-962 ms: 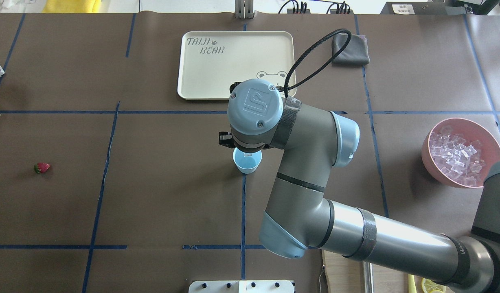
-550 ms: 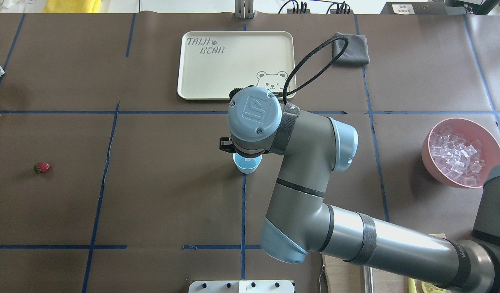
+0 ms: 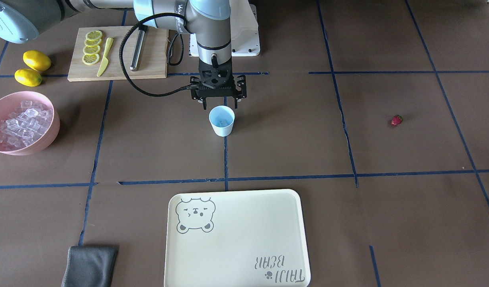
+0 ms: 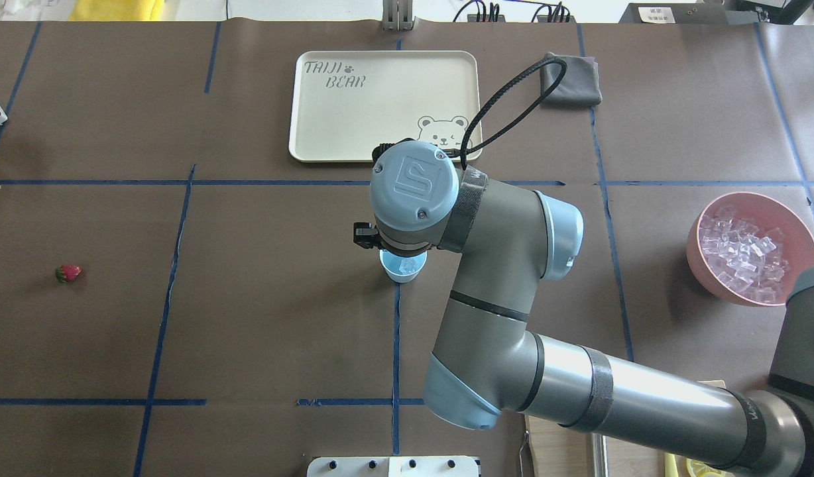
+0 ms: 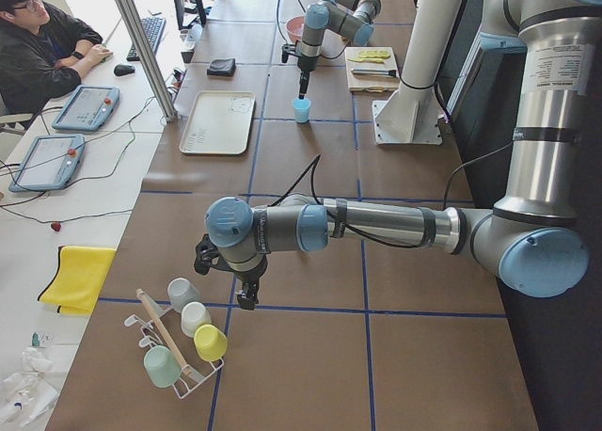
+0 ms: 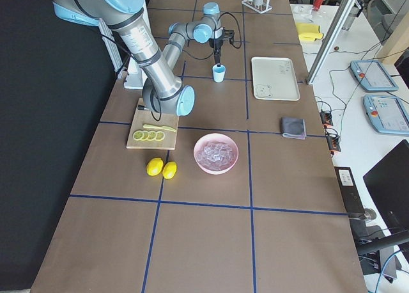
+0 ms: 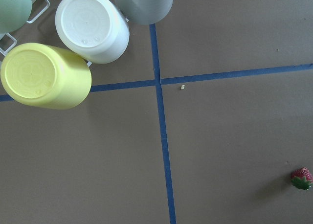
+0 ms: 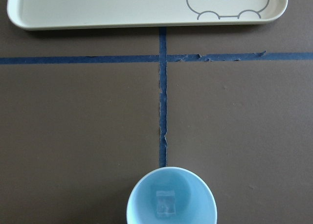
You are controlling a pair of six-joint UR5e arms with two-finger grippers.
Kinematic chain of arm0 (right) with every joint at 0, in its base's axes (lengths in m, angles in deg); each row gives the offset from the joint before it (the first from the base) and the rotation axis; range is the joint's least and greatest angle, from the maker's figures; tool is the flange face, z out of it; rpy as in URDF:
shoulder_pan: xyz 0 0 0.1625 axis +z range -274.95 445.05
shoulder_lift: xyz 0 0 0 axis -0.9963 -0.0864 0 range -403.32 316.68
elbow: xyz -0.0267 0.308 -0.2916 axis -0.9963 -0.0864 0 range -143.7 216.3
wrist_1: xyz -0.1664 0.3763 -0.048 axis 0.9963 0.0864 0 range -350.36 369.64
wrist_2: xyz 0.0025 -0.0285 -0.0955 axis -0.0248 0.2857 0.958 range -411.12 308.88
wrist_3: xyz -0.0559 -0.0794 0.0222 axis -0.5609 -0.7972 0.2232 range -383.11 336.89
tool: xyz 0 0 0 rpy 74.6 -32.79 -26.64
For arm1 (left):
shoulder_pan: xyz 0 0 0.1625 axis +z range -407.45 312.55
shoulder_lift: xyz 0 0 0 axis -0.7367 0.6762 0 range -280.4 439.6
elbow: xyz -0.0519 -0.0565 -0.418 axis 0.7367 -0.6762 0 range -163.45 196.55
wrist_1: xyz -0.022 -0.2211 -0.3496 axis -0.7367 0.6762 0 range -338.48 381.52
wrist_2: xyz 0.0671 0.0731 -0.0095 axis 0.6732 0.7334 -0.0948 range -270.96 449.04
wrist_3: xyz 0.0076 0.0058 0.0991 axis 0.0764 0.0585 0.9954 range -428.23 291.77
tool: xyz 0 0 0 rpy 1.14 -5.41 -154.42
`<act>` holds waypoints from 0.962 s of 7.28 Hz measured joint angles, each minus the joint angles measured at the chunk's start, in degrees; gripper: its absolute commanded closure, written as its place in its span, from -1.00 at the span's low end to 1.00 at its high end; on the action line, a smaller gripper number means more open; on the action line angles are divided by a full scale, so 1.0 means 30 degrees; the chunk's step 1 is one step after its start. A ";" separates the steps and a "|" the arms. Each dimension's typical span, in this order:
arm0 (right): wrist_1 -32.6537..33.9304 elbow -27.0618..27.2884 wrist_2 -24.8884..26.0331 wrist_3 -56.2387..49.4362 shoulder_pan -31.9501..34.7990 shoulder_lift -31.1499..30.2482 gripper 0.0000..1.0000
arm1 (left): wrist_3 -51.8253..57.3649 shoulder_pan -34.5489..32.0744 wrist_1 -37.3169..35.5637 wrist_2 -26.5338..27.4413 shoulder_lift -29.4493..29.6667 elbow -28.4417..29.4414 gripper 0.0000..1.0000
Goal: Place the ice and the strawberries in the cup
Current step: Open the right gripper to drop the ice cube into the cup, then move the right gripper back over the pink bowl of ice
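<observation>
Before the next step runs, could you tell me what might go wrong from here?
1. The right gripper hangs open close above the cup, which holds one ice cube; a sideways exit could tip the cup.
2. The strawberry is tiny and lies far from the cup; a pinch may roll it away.

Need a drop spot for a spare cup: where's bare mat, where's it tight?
Bare: brown mat between the light blue plastic cup and the small red strawberry; the cream bear tray too. Tight: big pink bowl, yellow lemons, wooden cutting board cluster.
</observation>
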 measured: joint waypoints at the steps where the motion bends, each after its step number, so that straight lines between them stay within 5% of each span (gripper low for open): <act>1: 0.0056 0.0142 -0.0136 -0.0228 0.0353 -0.0050 -0.98 | 0.0000 0.0000 0.0000 0.0000 0.0001 0.0000 -1.00; 3: 0.1517 0.1779 -0.0970 -0.2383 0.1726 -0.0927 -0.98 | 0.0006 0.0001 0.0000 0.0001 0.0001 -0.0019 -1.00; 7: 0.2987 0.7666 -0.4685 -1.0188 0.6304 -0.7743 -0.98 | 0.0029 0.0019 0.0001 0.0000 0.0001 -0.0002 -1.00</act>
